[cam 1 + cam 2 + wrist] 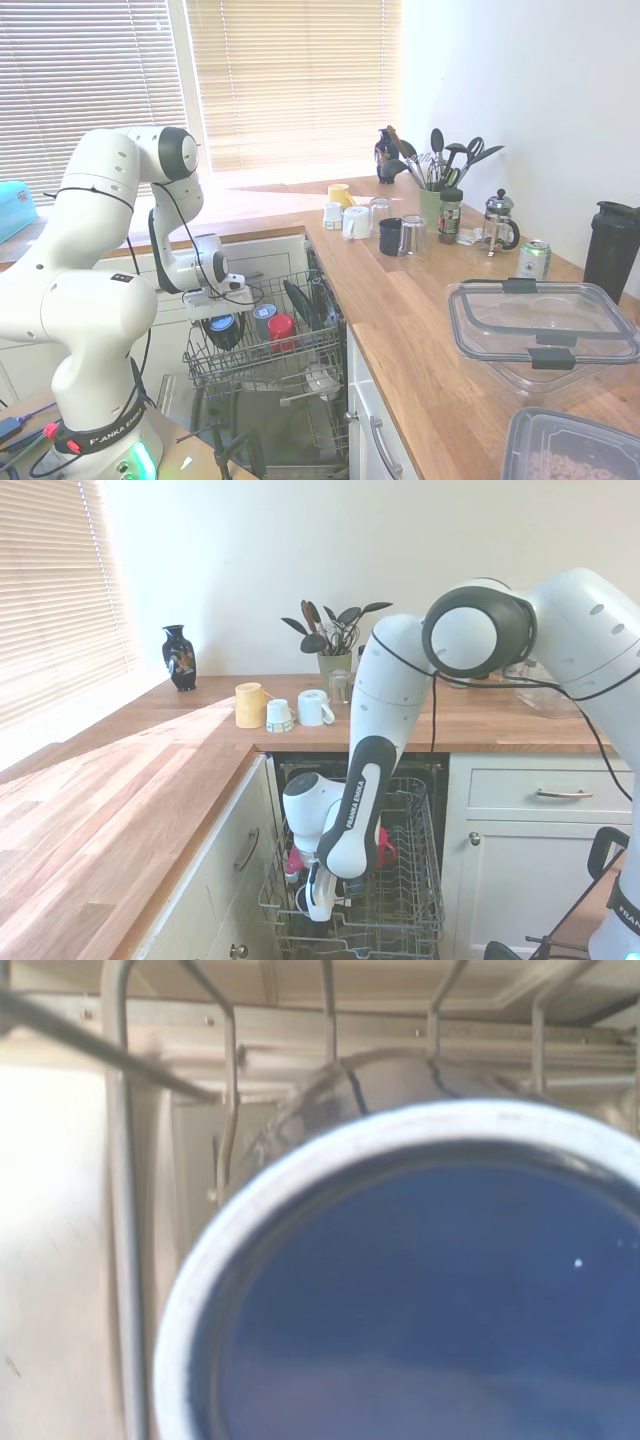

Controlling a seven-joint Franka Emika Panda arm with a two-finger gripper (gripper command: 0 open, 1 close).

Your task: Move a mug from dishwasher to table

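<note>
Hand: lowered over the mug at the front-left part of the rack; finger spread cannot be told, hidden by the wrist body in both outside views.
Mug: dark navy, standing upside down in the pulled-out rack, right under the hand; in the wrist view its pale foot ring and deep blue underside fill most of the picture, with rack wires behind.
Dishwasher: door down, wire rack drawn out, dark tub below; set under the table's inner corner.
Grey-blue mug: in the rack, just beside the navy mug, on the side towards the table.
Red mug: in the rack next to the grey-blue one; seen as a red patch behind the arm from the other side.
Table: long wooden top with plank strips, running along the wall and turning under the window.
Yellow cup: on the table near the inner corner, with two white cups beside it.
Clear plastic box: lidded, near the table's front end.
Vase: dark, at the table's back edge by the window.
</note>
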